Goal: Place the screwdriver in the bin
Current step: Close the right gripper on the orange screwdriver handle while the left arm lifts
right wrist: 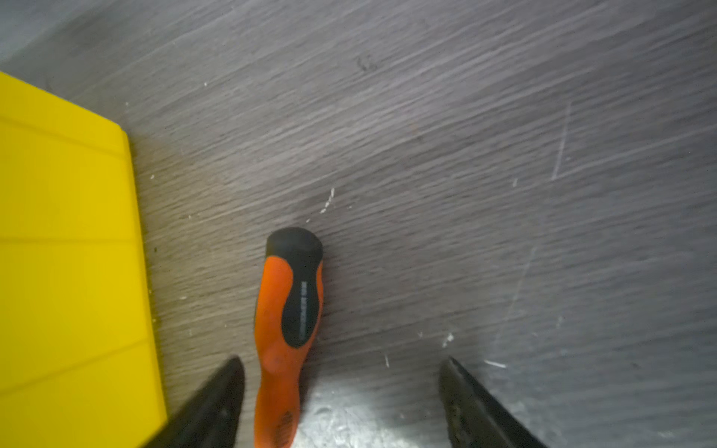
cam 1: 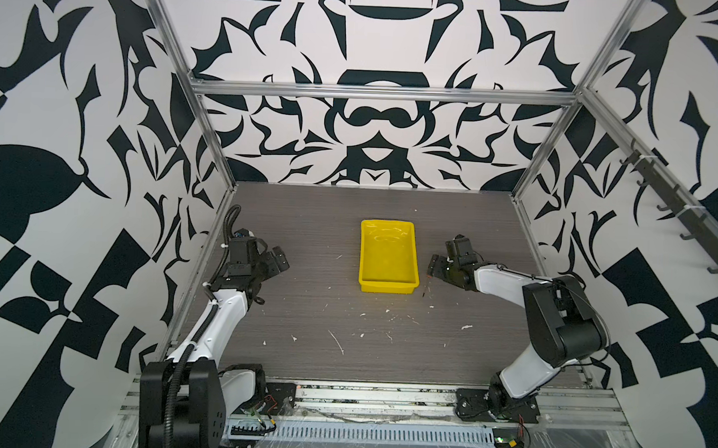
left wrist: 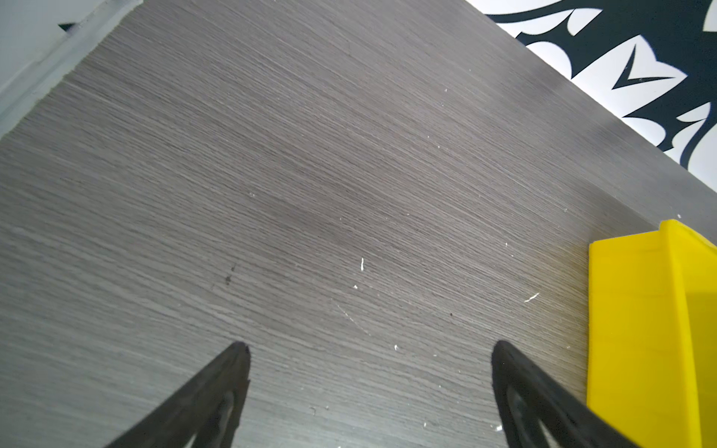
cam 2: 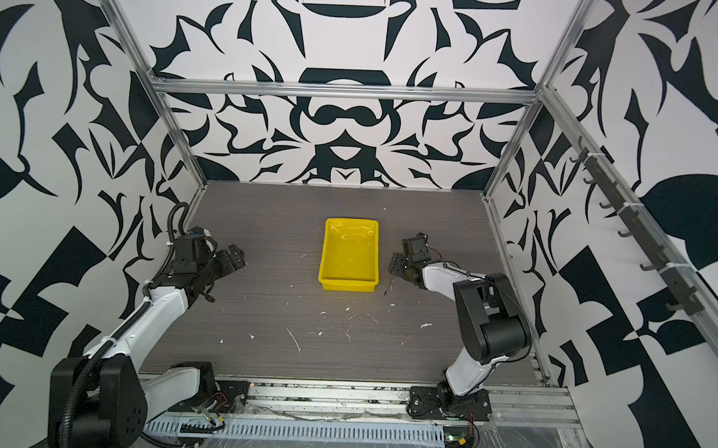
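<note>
Orange-handled, black-capped small screwdriver [right wrist: 289, 310] lies on your grey wood-grain table [right wrist: 465, 155] just beside the shallow yellow plastic bin [right wrist: 70, 232], so your right gripper [right wrist: 341, 362] straddles its handle, jaws apart and gripping nothing, while your left gripper [left wrist: 370, 345] hangs open and empty.

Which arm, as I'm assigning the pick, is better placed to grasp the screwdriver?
Right. The right gripper is open astride the screwdriver handle beside the bin; the left gripper is open over bare table across the bin.
</note>
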`<state>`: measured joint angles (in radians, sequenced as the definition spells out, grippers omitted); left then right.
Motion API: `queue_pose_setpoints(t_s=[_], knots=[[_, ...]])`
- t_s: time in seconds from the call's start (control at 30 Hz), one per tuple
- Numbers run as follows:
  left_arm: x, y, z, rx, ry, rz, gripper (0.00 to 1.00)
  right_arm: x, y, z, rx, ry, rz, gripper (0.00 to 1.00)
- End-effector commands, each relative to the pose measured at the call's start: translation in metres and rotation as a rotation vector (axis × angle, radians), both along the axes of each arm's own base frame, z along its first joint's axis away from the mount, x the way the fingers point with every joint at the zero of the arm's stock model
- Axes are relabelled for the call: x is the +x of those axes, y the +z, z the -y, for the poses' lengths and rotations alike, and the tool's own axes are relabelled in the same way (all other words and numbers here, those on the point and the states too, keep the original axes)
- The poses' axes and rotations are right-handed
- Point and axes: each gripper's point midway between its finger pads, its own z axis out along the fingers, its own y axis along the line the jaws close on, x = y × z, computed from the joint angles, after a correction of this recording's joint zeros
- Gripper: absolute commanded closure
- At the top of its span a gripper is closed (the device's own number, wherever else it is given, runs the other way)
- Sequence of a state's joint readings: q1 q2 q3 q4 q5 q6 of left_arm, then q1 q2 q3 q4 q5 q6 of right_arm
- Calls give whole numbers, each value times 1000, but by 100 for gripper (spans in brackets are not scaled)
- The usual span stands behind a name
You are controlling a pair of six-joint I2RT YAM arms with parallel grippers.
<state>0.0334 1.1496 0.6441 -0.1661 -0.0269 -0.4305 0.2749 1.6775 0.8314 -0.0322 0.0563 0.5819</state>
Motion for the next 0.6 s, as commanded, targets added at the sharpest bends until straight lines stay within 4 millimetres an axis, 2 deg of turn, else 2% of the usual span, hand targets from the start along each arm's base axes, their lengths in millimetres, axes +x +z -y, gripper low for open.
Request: queue_pose_setpoints(t_s=[0.0, 0.1, 0.23, 0.33, 0.37, 0.5, 0.57], knots=[[3, 4, 1, -27, 2, -13, 0, 0, 1, -5, -5, 13, -38, 26], [3, 4, 2, -31, 2, -10, 0, 0, -2, -7, -11, 16, -49, 32], [3, 6, 3, -36, -4, -6, 0, -2, -3, -6, -20, 15, -63, 50], [3, 6, 5, -43, -12, 1, 0, -1, -3, -6, -23, 12, -61, 53], [4, 7, 6, -45, -16, 2, 0, -1, -2, -6, -26, 12, -61, 58], [6, 9, 7, -55, -16, 7, 0, -3, 0, 1, -58, 1, -53, 71], [14, 17, 10, -94, -3, 46, 0, -6, 2, 6, -84, -1, -48, 76]])
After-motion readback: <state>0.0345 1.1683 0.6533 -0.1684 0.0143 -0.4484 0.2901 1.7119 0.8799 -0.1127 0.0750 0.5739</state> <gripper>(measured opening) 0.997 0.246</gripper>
